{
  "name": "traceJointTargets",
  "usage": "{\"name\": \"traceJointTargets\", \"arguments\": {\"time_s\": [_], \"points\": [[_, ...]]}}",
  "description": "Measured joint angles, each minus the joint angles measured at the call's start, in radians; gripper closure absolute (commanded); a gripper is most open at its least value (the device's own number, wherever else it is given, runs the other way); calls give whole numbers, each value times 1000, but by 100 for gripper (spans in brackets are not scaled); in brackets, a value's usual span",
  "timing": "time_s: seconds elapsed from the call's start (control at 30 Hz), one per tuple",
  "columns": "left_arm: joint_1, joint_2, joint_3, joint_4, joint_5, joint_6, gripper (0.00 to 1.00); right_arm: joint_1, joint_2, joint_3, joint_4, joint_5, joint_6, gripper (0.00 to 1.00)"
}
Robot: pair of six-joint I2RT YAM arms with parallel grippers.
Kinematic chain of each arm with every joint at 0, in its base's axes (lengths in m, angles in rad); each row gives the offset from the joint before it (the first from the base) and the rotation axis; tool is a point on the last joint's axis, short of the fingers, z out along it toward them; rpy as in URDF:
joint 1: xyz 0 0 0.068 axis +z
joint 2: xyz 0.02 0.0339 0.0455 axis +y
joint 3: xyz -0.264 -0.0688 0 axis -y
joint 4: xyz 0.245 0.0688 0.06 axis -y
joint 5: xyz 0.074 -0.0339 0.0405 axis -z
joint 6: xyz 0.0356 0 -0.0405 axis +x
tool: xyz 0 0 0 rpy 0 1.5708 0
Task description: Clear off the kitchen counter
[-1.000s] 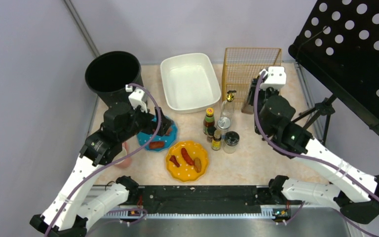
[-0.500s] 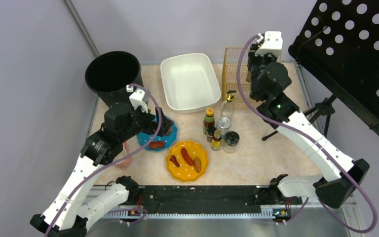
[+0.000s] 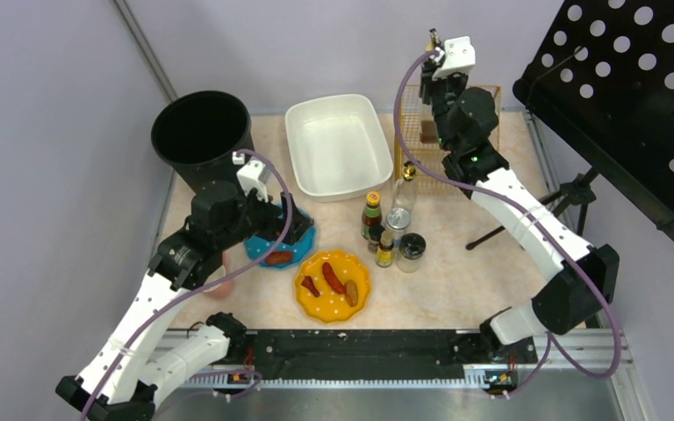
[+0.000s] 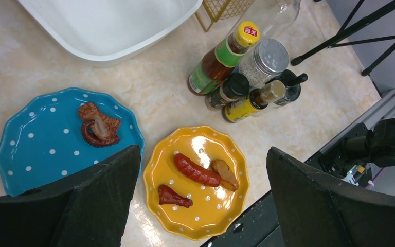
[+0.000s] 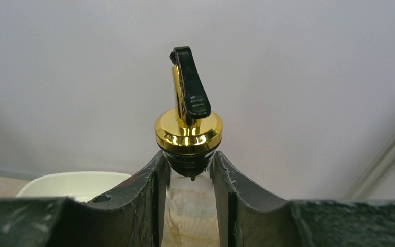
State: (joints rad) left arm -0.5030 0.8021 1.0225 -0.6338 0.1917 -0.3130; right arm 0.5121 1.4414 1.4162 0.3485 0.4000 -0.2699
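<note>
one bottle [image 5: 187,131] clamped in right hand [image 5: 189,172] — left hand [image 4: 203,154] wide open, empty.

Of the bottle [image 5: 188,135], the body is cut off by the right wrist view's lower edge. From above, the left arm [image 3: 212,219] hides part of the blue plate [image 3: 304,242].

You are in a robot test room dressed up like a kitchen. Grey walls [image 3: 44,175] and metal rails [image 4: 391,103] box in your kitchen counter [image 3: 456,281]. A black holed board [image 3: 614,114] stands on a tripod [image 3: 570,197]. A yellow plate [image 4: 211,216] of food sits by sauce bottles [image 4: 213,67].
</note>
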Motion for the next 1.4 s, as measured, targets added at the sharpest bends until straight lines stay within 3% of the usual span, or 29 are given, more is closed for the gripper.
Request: {"name": "traceJointTargets", "arguments": {"time_s": [0.4, 1.4], "points": [[2, 28, -4, 5, 40, -3, 5, -116, 109, 58, 134, -178, 48, 100], [23, 47, -6, 6, 54, -3, 5, -214, 445, 204, 388, -249, 189, 100]]}}
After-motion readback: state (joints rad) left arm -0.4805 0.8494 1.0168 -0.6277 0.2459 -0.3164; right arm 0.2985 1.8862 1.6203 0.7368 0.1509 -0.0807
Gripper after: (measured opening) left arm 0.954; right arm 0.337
